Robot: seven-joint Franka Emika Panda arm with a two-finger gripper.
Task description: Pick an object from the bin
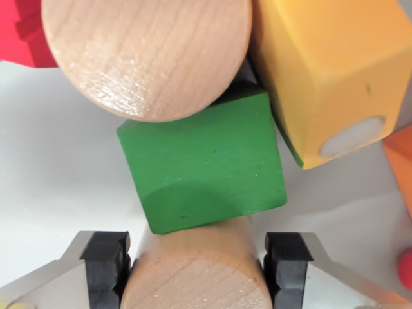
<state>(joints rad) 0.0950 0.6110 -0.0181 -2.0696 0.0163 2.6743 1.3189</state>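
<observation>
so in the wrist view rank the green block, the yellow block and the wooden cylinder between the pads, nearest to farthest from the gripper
1. Plain wooden cylinder, between the gripper's black pads, bottom centre.
2. Green wooden block, just above it, centre.
3. Yellow wooden block, upper on the wrist view's right.

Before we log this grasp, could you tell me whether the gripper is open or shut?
Shut on the wooden cylinder: the gripper has a black pad pressed against each side of it.

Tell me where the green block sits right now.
The green block lies mid-frame in the wrist view, wedged between the large wooden disc above and the wooden cylinder below, with the yellow block to its upper right.
</observation>
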